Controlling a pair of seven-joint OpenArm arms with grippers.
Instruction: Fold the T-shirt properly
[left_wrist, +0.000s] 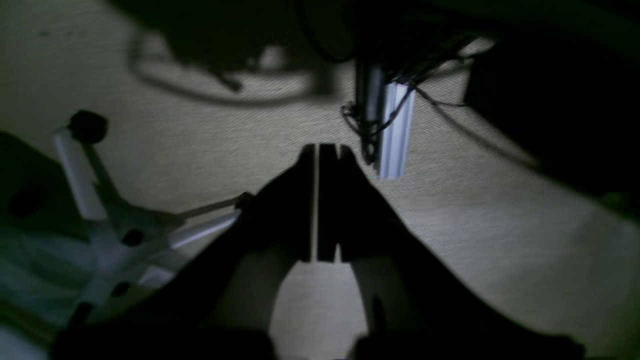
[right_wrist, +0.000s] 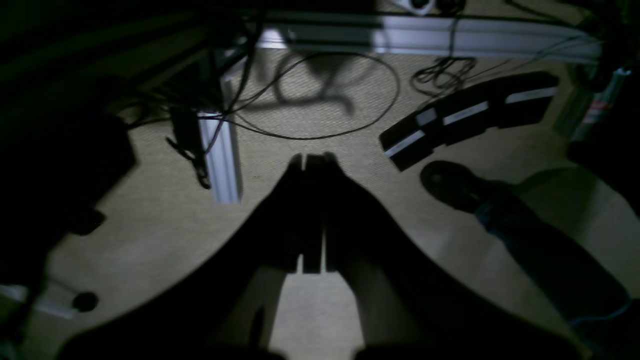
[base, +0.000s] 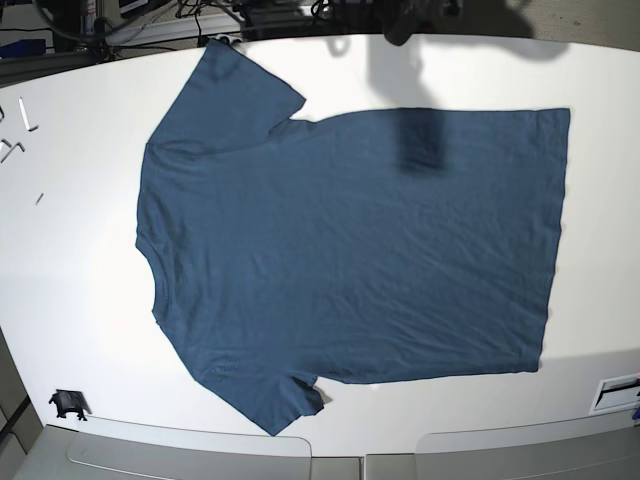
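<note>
The dark navy-blue T-shirt (base: 350, 250) lies spread flat on the white table (base: 80, 290) in the base view, neck toward the left, hem toward the right, both short sleeves out. Neither arm shows in the base view. In the left wrist view my left gripper (left_wrist: 320, 150) is shut, its dark fingers pressed together with only a thin slit, hanging over carpet off the table. The right wrist view has my right gripper (right_wrist: 312, 160) likewise shut and empty above carpet. The T-shirt is in neither wrist view.
A small black clip (base: 67, 403) sits at the table's front left corner; a few small metal pieces (base: 22, 115) lie at the far left. On the floor are a chair base (left_wrist: 115, 225), an aluminium post (left_wrist: 395, 130), cables (right_wrist: 325, 95) and a person's shoe (right_wrist: 450, 185).
</note>
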